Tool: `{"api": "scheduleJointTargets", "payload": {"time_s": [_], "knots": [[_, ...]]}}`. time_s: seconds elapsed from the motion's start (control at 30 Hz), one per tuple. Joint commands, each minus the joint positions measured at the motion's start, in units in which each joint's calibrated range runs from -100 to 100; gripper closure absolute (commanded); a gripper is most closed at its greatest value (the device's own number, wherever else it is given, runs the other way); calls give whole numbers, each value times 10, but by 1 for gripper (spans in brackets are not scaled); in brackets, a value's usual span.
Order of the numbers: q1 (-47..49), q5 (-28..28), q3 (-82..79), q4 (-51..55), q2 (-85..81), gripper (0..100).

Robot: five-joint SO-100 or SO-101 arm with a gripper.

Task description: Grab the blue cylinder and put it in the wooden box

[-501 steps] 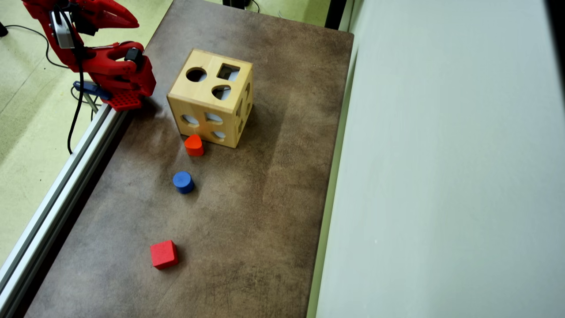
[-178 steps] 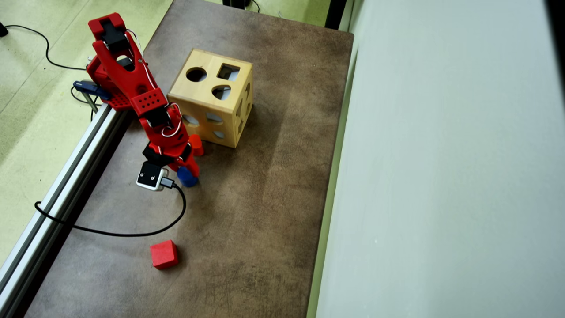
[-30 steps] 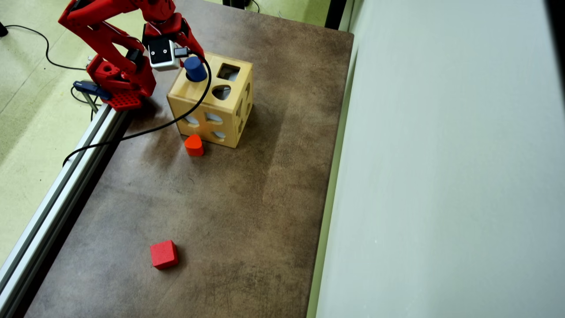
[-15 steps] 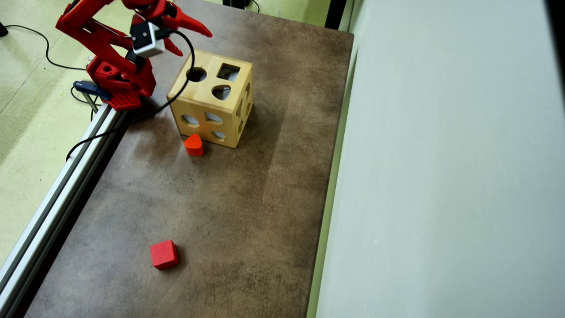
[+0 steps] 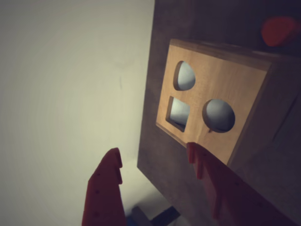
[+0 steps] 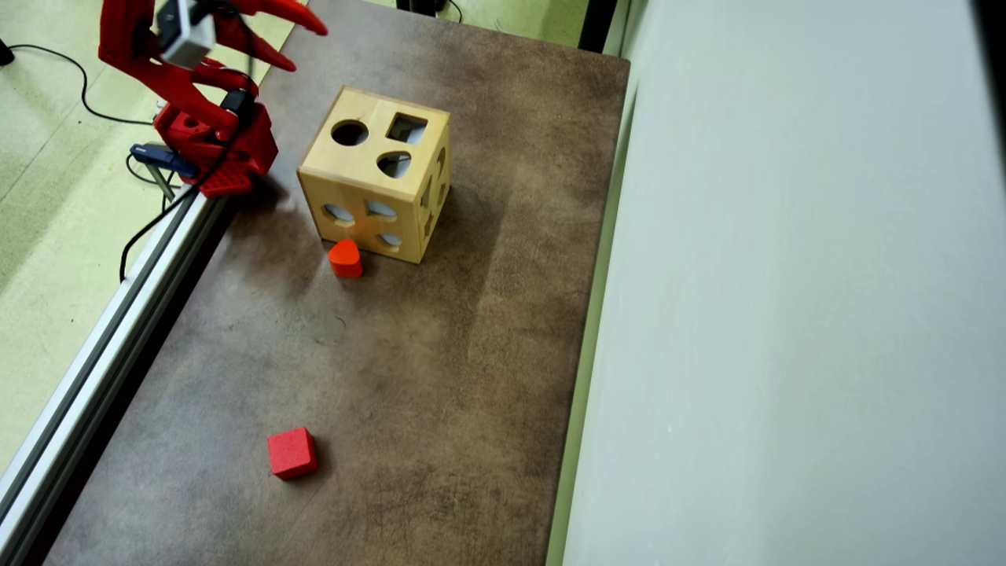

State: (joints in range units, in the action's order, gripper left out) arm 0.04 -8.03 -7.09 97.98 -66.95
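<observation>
The wooden box [image 6: 376, 174] stands on the brown table near the arm's base, with a round, a square and a rounded hole in its top face. In the wrist view the wooden box [image 5: 221, 101] fills the upper right. The blue cylinder is out of view in both views. My red gripper [image 6: 302, 47] hangs high, up and to the left of the box in the overhead view. It is open with nothing between its fingers. In the wrist view the gripper [image 5: 155, 153] shows its two red fingers wide apart at the bottom.
An orange-red rounded block [image 6: 345, 258] sits against the box's near face; the same block [image 5: 279, 29] appears at the wrist view's top right. A red cube [image 6: 291, 453] lies farther down the table. An aluminium rail [image 6: 94, 362] runs along the table's left edge. A pale wall [image 6: 786, 314] borders the right.
Earlier the gripper held the blue cylinder over the box's round hole. It has since let go, the cylinder is gone from sight, and the open gripper has pulled up and left.
</observation>
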Motion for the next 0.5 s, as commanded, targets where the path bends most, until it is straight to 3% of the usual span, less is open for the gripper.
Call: {"api": "scheduleJointTargets", "payload": {"time_s": [0.0, 0.47], "knots": [[-3, -2, 20, 6, -58, 79], [4, 2, 11, 7, -167, 79]]}}
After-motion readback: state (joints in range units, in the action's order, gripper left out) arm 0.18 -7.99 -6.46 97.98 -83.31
